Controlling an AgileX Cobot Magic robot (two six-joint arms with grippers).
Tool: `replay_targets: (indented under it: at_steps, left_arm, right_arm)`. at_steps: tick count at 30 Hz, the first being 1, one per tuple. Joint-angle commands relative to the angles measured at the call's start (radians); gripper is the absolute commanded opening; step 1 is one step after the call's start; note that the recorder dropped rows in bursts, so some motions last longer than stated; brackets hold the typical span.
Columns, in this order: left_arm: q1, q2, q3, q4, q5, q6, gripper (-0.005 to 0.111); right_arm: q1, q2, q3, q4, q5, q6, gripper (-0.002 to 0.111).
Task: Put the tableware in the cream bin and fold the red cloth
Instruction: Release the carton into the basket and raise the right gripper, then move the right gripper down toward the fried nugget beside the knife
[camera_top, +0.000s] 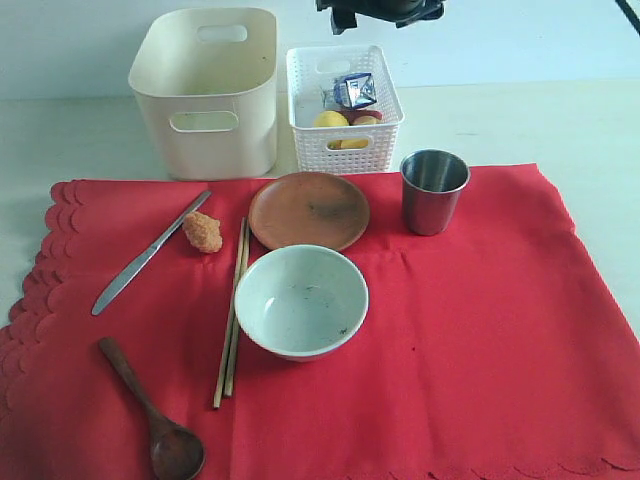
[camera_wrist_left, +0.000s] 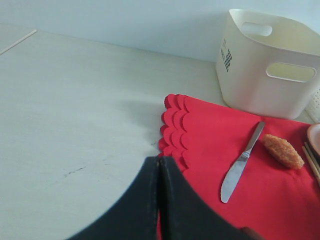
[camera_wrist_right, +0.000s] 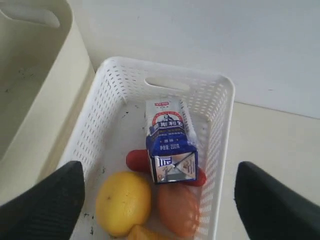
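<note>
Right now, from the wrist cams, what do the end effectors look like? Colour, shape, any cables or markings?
Left end effector: matte black, smooth fingers with curved outer edges tapering to the tips. Right end effector: the same plain black fingers, with rounded corners. No cables or markings visible. The exterior view shows only dark hardware at its top edge.

I count on the table: one red cloth (camera_top: 480, 330), one cream bin (camera_top: 205, 130), one white basket (camera_top: 345, 150).

On the cloth:
- one bowl (camera_top: 300, 300)
- one cup (camera_top: 433, 195)
- one plate (camera_top: 308, 210)
- one knife (camera_top: 150, 253)
- two chopsticks (camera_top: 232, 320)
- one spoon (camera_top: 150, 410)
- one fried piece (camera_top: 202, 231)

In the basket I make out one carton (camera_wrist_right: 170, 145), one yellow fruit (camera_wrist_right: 123, 202), one orange fruit (camera_wrist_right: 178, 207) and one red item (camera_wrist_right: 136, 161), half hidden.
</note>
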Motion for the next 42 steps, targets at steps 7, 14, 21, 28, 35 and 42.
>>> replay_targets:
  at_steps: [7,14,21,28,35,42]
  left_arm:
    - [-0.007,-0.006,0.003,0.005,-0.005,0.003,0.0]
    - [-0.007,-0.006,0.003,0.005,-0.005,0.003,0.0]
    - [-0.007,-0.006,0.003,0.005,-0.005,0.003,0.0]
    - [-0.007,-0.006,0.003,0.005,-0.005,0.003,0.0]
    - [-0.007,-0.006,0.003,0.005,-0.005,0.003,0.0]
    - [-0.007,-0.006,0.003,0.005,-0.005,0.003,0.0]
  right_arm:
    - [-0.002,-0.098,-0.006,0.066,0.137,-0.008,0.078]
    - [-0.002,-0.154,-0.006,0.196,0.217,-0.078,0.078]
    - [0.034,-0.203,-0.006,0.232,0.292,-0.138,0.078]
    - [0.114,-0.236,-0.006,0.232,0.313,-0.158,0.07]
    - [0.202,-0.236,-0.006,0.23,0.329,-0.182,0.069]
    - [0.258,-0.234,-0.006,0.229,0.329,-0.19,0.069]
